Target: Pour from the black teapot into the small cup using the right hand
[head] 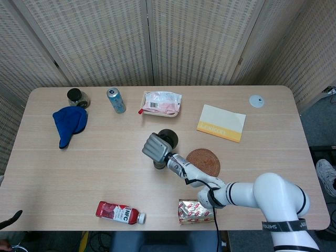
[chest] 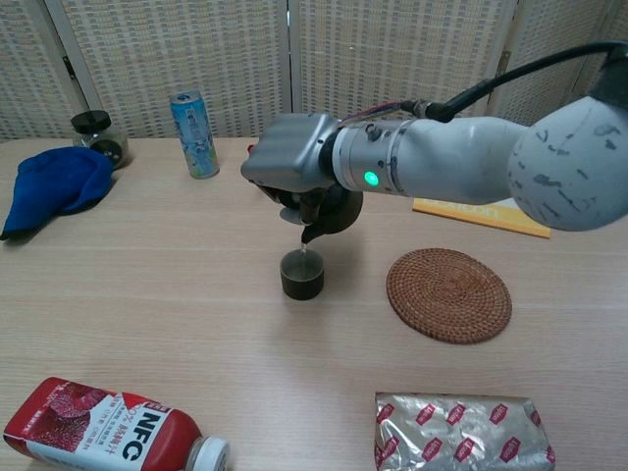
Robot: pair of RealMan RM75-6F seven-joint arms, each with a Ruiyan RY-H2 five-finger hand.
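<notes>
The black teapot [chest: 334, 209] is tipped forward in the right robot hand [chest: 292, 163], its spout pointing down over the small cup [chest: 301, 274]. The cup is dark and round, standing upright on the tabletop [chest: 196, 294] directly under the spout.

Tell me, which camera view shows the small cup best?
The chest view: the small cup stands fully visible under the black teapot spout. In the head view the right hand covers most of the cup.

The red bottle [chest: 108, 434] reads "NFC" — the arm band [head: 281, 226] "SHENLEI".
</notes>
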